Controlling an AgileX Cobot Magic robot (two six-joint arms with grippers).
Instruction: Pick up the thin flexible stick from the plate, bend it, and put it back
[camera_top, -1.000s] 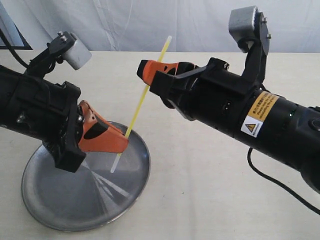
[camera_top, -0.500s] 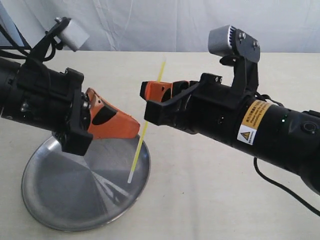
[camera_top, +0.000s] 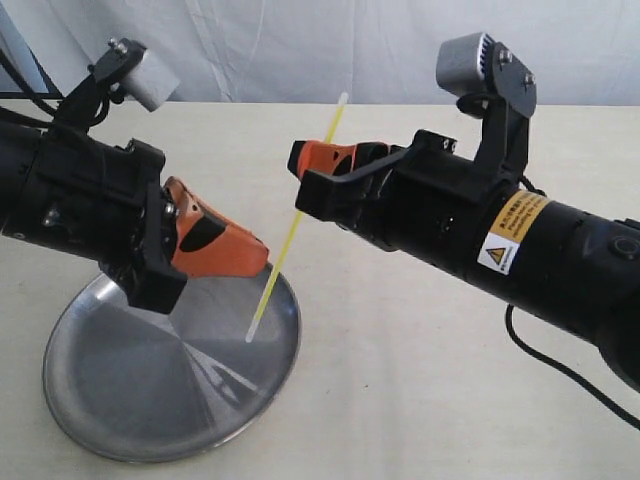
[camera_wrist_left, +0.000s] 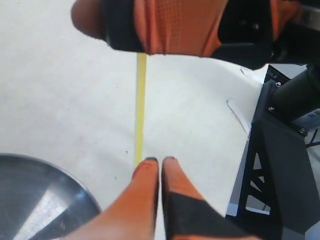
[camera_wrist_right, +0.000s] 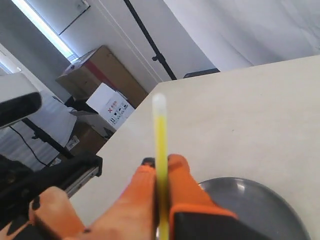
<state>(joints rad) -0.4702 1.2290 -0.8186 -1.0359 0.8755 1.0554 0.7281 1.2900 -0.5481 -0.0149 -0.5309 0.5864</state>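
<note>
The thin yellow stick (camera_top: 290, 225) hangs slanted over the table, its pale lower end above the steel plate (camera_top: 130, 400). My right gripper (camera_top: 300, 160) is shut on the stick's upper part, and the right wrist view shows the stick (camera_wrist_right: 160, 140) pinched between the orange fingers (camera_wrist_right: 161, 161). My left gripper (camera_top: 265, 263) hovers over the plate's far rim with its jaws shut and nothing between them. In the left wrist view the stick (camera_wrist_left: 141, 100) passes just outside one fingertip (camera_wrist_left: 148, 165), beside the left gripper (camera_wrist_left: 160, 161), while the plate (camera_wrist_left: 30, 190) shows at the edge.
The plate lies on a cream table (camera_top: 400, 380) with a white curtain behind. The right arm's black cable (camera_top: 560, 370) trails over the table at the right. Cardboard boxes (camera_wrist_right: 100, 75) stand off the table.
A second ago the left gripper's tip was at the stick; the stick then swung steeper and clear. Now the right gripper has risen a little and the stick leans beside the left tip again.
</note>
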